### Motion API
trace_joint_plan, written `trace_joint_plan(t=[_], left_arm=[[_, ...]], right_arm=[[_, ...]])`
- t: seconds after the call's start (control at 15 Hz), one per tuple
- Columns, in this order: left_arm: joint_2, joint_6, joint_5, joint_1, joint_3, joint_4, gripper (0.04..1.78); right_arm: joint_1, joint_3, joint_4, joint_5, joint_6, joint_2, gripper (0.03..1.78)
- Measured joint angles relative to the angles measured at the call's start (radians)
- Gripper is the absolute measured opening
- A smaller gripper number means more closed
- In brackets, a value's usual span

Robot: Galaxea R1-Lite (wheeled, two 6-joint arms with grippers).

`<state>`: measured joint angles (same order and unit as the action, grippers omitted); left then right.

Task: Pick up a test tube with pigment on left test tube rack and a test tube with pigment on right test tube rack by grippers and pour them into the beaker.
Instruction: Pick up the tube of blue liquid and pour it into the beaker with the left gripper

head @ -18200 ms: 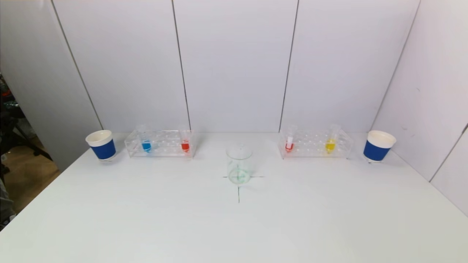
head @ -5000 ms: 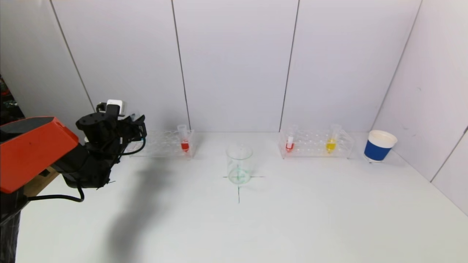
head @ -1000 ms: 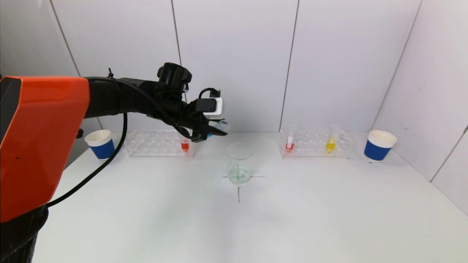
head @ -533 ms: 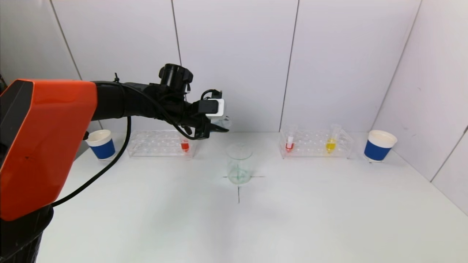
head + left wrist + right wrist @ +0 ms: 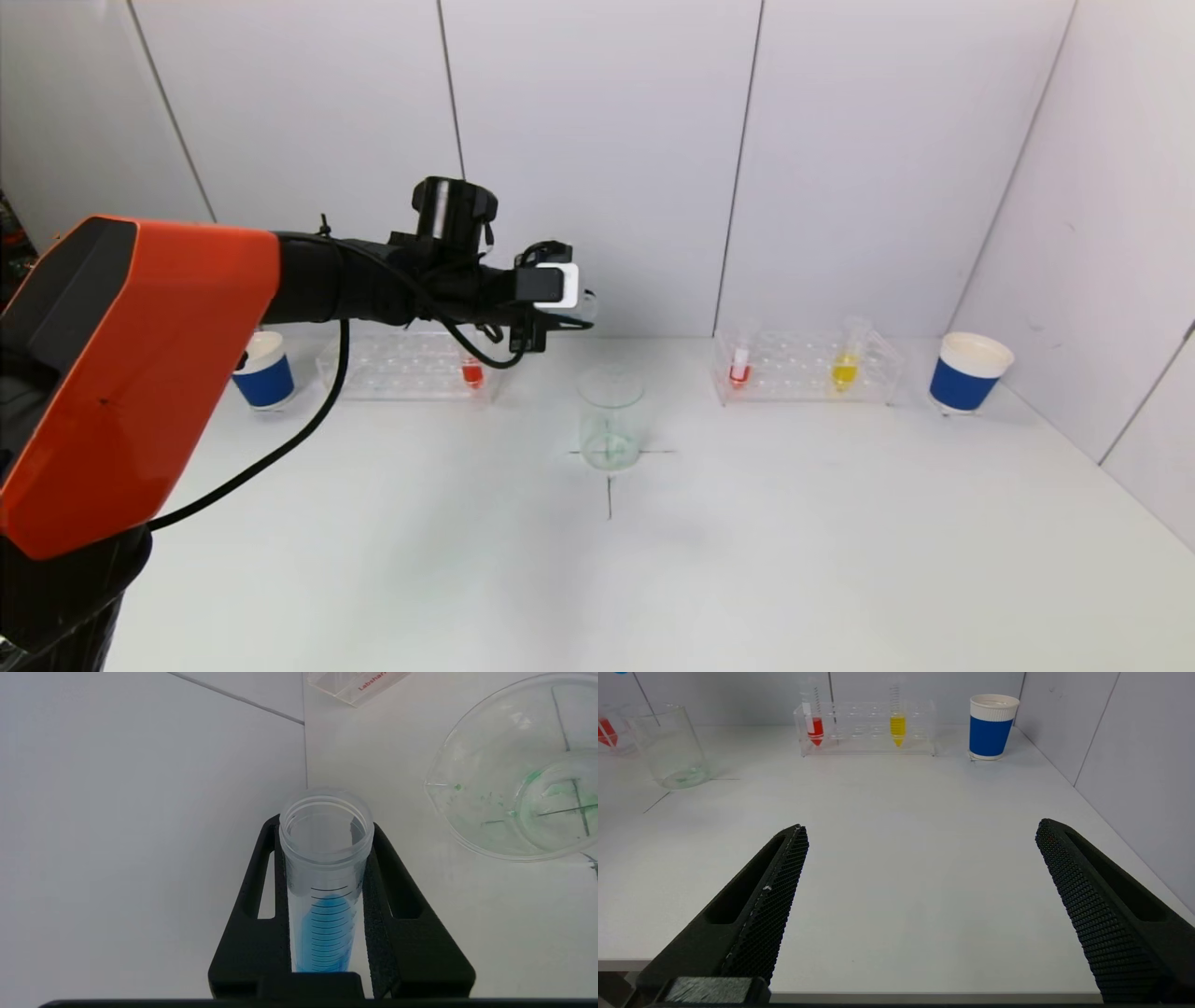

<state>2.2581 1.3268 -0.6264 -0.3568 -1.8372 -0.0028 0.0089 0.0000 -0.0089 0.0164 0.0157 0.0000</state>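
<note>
Two clear test tube racks stand on the surface: the left rack [image 5: 406,366] and the right rack [image 5: 808,366]. Four test tubes with pigment show: one blue [image 5: 325,891], two red [image 5: 472,371] [image 5: 739,366] and one yellow [image 5: 845,364]. There is one glass beaker [image 5: 611,416]. Two blue paper cups [image 5: 261,370] [image 5: 967,373] stand at the outer ends.

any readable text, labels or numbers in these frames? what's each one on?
"Labshar" in red, cut off by the frame edge: on the clear test tube rack corner, left wrist view.
Blue-pigment test tube in the left claw: black graduation lines only, no digits readable.
Red test tube and yellow test tube: scale marks too small to read.
Beaker, blue cups: no text visible.
</note>
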Motion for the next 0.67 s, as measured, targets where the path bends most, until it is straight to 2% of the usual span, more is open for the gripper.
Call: trace_joint_plan(t=[0.2, 0.67], left_arm=[[0.02, 0.047, -0.003, 0.0, 0.02, -0.091, 0.45], [0.03, 0.055, -0.031, 0.0, 0.116, -0.264, 0.45]], right_arm=[[0.0, 0.0, 0.0, 0.0, 0.0, 0.0, 1.77], [0.0, 0.0, 0.0, 0.0, 0.0, 0.0, 1.77]])
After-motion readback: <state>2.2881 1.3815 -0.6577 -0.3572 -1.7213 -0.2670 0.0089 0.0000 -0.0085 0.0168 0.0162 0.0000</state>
